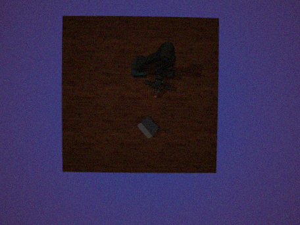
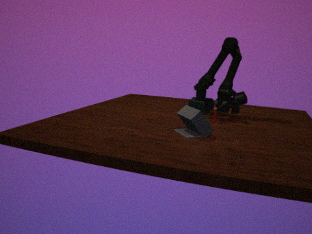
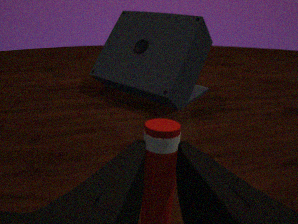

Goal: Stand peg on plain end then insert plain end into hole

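Observation:
The red peg [image 1: 155, 96] [image 2: 215, 116] [image 3: 160, 175] stands upright with its white-banded end on top. My gripper [image 3: 160, 151] is shut on the peg just below the white band, one finger on each side. Whether the peg's lower end touches the table is hard to tell. The grey sloped panel [image 1: 150, 125] [image 2: 202, 124] [image 3: 150, 65] stands beyond the peg, its face tilted. Its one hole [image 3: 141, 46] shows dark in the face in the wrist view, left of the middle, and is apart from the peg.
The panel block rests on a flat light base plate [image 2: 187, 133] [image 3: 199, 92]. The wooden table [image 1: 99, 141] [image 2: 102, 137] [image 3: 40, 110] extends around the arm and the panel. The arm [image 1: 166, 54] [image 2: 230, 46] arches up behind the peg.

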`<state>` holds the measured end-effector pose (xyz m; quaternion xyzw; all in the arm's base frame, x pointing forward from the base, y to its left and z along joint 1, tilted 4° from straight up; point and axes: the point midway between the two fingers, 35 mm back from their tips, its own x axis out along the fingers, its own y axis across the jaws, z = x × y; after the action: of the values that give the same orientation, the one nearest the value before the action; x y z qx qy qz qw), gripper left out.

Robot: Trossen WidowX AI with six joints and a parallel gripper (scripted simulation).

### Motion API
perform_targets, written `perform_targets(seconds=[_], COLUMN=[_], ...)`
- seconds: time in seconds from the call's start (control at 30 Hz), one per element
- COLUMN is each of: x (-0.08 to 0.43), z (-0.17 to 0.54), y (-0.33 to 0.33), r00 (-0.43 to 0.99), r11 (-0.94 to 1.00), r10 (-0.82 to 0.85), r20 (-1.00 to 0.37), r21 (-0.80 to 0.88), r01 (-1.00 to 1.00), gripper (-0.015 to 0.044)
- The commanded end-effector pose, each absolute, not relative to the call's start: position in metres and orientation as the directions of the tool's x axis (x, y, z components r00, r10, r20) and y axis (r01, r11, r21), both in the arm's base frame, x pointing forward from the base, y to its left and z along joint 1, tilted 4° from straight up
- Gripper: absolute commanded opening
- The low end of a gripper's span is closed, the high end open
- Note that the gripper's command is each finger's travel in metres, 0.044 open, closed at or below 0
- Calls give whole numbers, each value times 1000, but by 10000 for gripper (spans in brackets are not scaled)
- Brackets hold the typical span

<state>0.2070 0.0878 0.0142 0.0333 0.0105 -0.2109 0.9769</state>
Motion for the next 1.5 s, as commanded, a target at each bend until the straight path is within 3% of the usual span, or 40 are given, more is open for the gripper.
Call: perform_targets(seconds=[0.0,1.3,1.43,1.47], x=[206,206,208,207], z=[13,12,11,14], y=[89,89,94,90], r00=[911,909,909,908], r11=[909,907,899,905], r10=[-411,-417,-416,-418], r20=[-35,-12,-11,-7], r21=[61,56,143,86], r01=[413,417,414,417], gripper=[51,51,51,56])
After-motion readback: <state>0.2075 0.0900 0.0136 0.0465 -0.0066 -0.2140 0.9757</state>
